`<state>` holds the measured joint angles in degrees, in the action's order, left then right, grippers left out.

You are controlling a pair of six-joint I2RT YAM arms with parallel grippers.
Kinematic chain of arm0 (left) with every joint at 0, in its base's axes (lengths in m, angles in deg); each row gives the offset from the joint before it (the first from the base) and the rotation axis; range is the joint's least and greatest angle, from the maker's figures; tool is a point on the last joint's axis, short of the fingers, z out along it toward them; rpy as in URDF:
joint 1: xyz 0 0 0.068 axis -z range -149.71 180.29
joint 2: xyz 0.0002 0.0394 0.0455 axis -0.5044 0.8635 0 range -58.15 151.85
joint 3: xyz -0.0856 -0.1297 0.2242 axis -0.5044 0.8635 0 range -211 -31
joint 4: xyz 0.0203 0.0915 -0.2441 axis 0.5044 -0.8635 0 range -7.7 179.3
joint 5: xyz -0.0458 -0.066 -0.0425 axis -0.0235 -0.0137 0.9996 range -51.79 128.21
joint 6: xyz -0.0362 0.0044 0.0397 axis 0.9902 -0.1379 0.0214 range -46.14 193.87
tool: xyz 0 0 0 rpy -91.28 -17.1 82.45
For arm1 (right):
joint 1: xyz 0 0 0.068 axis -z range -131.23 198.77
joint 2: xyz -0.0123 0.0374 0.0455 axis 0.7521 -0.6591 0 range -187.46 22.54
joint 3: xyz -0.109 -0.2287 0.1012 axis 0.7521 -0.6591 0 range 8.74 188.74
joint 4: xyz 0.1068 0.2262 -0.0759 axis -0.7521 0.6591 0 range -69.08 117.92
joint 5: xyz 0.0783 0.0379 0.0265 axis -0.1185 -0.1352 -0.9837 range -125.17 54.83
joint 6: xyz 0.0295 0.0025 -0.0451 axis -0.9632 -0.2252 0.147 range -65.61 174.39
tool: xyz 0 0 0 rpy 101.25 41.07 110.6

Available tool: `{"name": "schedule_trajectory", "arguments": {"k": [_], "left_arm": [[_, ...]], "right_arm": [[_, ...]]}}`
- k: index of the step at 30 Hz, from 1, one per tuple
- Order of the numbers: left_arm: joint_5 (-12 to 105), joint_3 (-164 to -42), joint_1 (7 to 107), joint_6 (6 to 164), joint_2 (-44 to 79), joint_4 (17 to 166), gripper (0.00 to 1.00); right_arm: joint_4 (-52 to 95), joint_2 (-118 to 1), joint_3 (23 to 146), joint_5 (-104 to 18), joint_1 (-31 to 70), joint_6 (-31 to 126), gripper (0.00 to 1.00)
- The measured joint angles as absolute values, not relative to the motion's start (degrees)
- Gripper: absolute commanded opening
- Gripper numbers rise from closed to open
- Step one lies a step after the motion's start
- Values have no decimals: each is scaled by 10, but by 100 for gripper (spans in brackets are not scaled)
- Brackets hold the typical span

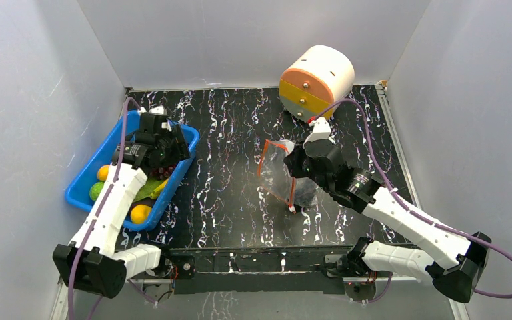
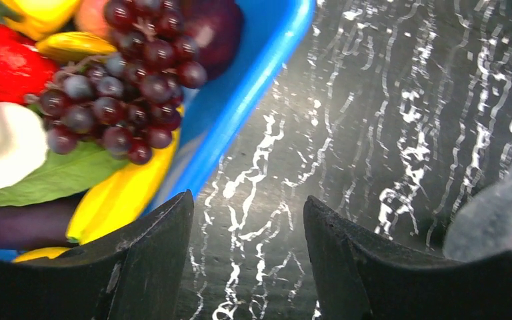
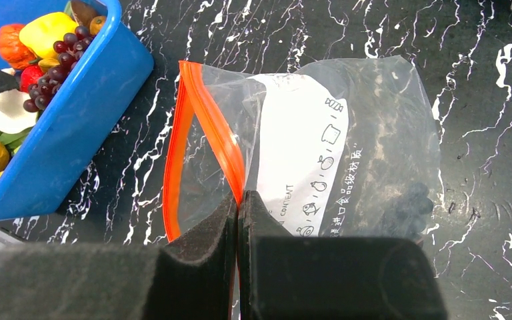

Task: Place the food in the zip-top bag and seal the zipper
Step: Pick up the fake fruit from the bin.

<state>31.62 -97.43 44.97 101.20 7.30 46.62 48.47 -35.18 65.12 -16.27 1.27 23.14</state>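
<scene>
The food lies in a blue bin [image 1: 83, 180] at the left: purple grapes [image 2: 120, 87], a yellow banana [image 2: 127, 193], red [image 2: 7, 63] and white [image 2: 7, 143] pieces, and oranges [image 1: 140, 213]. My left gripper [image 2: 247, 200] is open and empty, with the bin's right rim [image 2: 253, 87] just left of its fingers. The zip-top bag [image 3: 373, 133] stands mid-table, its mouth open toward the bin. My right gripper [image 3: 239, 197] is shut on the near side of the orange-red zipper [image 3: 173, 153]. A dark clustered item [image 3: 410, 203] shows inside the bag.
A cream cylinder with an orange and yellow face [image 1: 317, 83] stands at the back right, behind the bag. Grey walls close in the black marbled table [image 1: 227, 133] on three sides. The bin sits against the left wall.
</scene>
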Motion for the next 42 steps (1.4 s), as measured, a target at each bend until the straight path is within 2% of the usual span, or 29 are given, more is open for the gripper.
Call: {"name": "schedule_trajectory", "arguments": {"k": [14, 15, 16, 18, 24, 31, 40, 42], "left_arm": [[280, -1008, 346, 937, 159, 470, 81], [280, -1009, 345, 936, 165, 474, 88], [279, -1011, 343, 935, 173, 477, 90], [280, -1015, 341, 930, 202, 489, 90], [283, -1030, 341, 913, 304, 508, 80], [265, -1042, 341, 905, 363, 527, 71], [249, -1063, 339, 895, 402, 516, 42], [246, -1063, 339, 893, 401, 515, 38]], "right_arm": [[481, -348, 651, -182, 13, 232, 0], [481, -348, 651, -185, 13, 232, 0], [481, -348, 651, -188, 13, 232, 0], [481, -348, 651, -193, 13, 232, 0], [481, -346, 651, -199, 13, 232, 0], [481, -344, 651, -204, 13, 229, 0], [481, -344, 651, -212, 13, 224, 0], [481, -344, 651, -212, 13, 222, 0]]}}
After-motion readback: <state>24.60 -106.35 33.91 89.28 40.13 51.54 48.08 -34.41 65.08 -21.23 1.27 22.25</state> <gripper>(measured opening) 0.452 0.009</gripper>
